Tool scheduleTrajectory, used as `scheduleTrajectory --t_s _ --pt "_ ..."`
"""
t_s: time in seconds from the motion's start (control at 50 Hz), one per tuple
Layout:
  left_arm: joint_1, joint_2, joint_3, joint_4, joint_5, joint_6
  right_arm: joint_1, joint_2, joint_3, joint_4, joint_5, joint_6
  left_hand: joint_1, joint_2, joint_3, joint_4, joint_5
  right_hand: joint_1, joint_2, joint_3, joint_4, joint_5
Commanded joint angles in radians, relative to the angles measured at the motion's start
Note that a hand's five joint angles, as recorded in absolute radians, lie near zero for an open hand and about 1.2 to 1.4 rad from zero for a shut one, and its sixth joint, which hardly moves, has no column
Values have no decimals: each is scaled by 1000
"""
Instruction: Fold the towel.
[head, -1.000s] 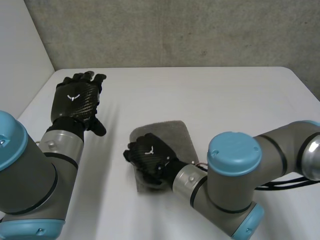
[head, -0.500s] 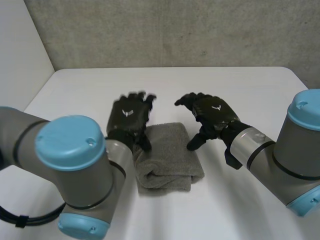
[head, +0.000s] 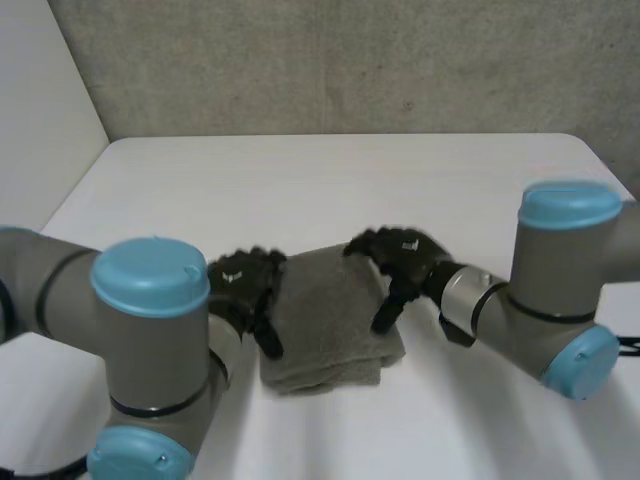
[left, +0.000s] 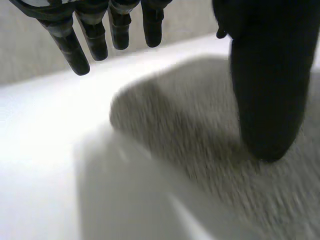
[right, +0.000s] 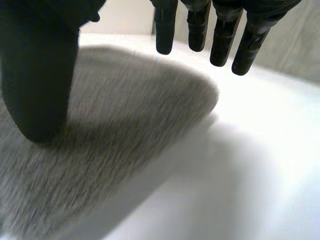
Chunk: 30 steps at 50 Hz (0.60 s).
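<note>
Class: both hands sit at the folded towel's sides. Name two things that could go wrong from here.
1. The left hand and right hand are open, with only thumbs on the towel; closing now might catch just the top layer and undo the fold.
2. The towel lies loose on the white table; uneven thumb pressure could drag or skew it.

no legible txt, labels or nos. — none.

The table is seen from above and behind in the head view, facing the far wall, while the towel, shared by all three views, is seen low and very close from each wrist.
</note>
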Motion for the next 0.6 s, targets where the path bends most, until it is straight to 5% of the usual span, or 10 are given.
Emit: scheduleTrajectory --t_s 0.02,0.06,0.18,0.3,0.6 --pt "22 167 120 -14 -1 6 -8 -256 -35 -4 177 63 -4 9 9 7 -31 -75 -75 -45 -63 -68" --pt "48 215 145 -31 0 8 -18 -345 -61 -35 271 74 -3 10 9 8 -30 -75 -75 -45 -63 -68" --pt "190 376 246 -214 50 46 -85 -483 -139 63 377 45 -3 10 9 8 -30 -75 -75 -45 -63 -68" --pt "273 451 257 -267 152 89 -122 -497 -177 149 373 40 -3 10 9 8 -30 -75 -75 -45 -63 -68" --pt "290 515 230 -268 166 111 -111 -509 -138 154 354 4 -3 10 9 8 -30 -75 -75 -45 -63 -68"
